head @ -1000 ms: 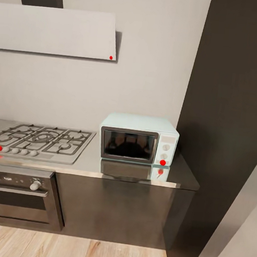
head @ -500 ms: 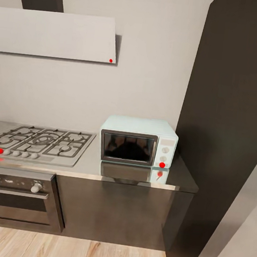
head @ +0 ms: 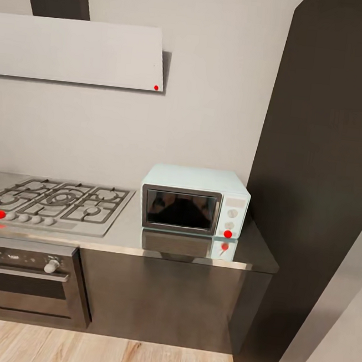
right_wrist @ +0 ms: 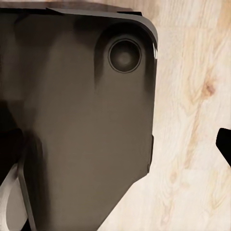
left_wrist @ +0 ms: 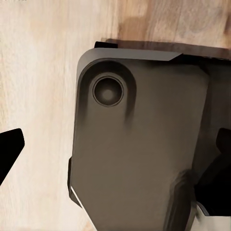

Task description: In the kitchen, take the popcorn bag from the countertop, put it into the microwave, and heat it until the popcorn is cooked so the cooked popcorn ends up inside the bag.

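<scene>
Head view: microwave (head: 194, 202) sits on the tabletop (head: 125, 236), door shut, against the wall beside the tall dark cabinet (head: 328, 163); gas hob (head: 56, 201) lies to its left, black-fronted oven (head: 25, 282) below the hob, extractor hood (head: 77, 52) above; popcorn bag can't be placed from these pictures, though a small tan sliver at the far left edge of the tabletop by the hob is too cropped to identify; both arms hang low, wrist views looking down past the robot's dark base (left_wrist: 139, 154) onto the wood floor (left_wrist: 43, 72); left end effector (left_wrist: 118, 151): dark fingertips (left_wrist: 9, 149) at opposite edges of the frame, so it reads as spread wide with nothing between; right end effector: one dark tip (right_wrist: 225, 144) at the frame edge, the other lost against the base, so I can't tell its spread; key relation: microwave is ahead of and well above both end effectors, slightly to the right, so the right arm looks nearer to it; judgement: still the search and approach step, bag not yet picked; the bag has to be found before any reach.
</scene>
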Controlling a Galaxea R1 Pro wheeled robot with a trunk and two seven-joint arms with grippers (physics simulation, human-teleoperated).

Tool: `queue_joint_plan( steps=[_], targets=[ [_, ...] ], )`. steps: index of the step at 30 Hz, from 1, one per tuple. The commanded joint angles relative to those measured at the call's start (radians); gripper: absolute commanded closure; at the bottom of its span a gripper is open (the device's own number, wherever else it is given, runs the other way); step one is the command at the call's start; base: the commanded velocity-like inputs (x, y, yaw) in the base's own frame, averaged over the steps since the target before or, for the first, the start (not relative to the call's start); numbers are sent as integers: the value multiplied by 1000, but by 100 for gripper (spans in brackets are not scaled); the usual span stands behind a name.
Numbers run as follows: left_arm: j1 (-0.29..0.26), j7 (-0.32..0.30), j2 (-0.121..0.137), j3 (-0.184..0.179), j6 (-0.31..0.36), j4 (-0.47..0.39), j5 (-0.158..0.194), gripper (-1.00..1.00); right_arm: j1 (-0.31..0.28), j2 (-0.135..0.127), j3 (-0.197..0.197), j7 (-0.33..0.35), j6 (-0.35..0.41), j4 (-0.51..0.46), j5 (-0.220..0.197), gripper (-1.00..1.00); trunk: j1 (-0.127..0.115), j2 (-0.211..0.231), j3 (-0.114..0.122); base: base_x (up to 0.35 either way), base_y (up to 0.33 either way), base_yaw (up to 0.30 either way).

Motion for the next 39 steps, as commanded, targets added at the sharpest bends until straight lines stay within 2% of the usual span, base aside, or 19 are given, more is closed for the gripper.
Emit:
queue_joint_plan(
  steps=[1,21,28,31,34,36,38,39],
  targets=[
    [0,0,0,2,-2,0,10,-100,0,0,0,0,-3,0,0,-100,0,-1,-1,0,0,0],
    [0,-9,0,1,-1,1,7,-100,0,0,2,0,-3,0,2,-100,0,-1,-1,0,0,0],
    [0,-9,-1,0,-2,4,7,-100,0,-13,2,2,-2,-14,7,-100,0,-1,-1,0,0,0],
    [0,-9,0,0,-2,3,7,-100,0,-15,2,5,6,-121,9,-100,0,-1,-1,0,0,0],
    [0,-9,0,0,-2,3,7,-100,0,-16,3,7,62,-293,8,-100,0,-1,-1,0,0,0],
    [0,-9,-1,0,-2,3,7,-100,0,-17,2,7,172,-464,9,-100,0,-1,-1,0,0,0],
    [0,-9,0,0,-2,3,7,-100,0,-16,0,5,291,-679,11,-100,0,-1,-1,0,0,0],
    [0,-9,0,0,-2,3,7,-100,0,-15,-1,-2,331,-750,11,-100,0,-1,-1,0,0,0]
  ],
)
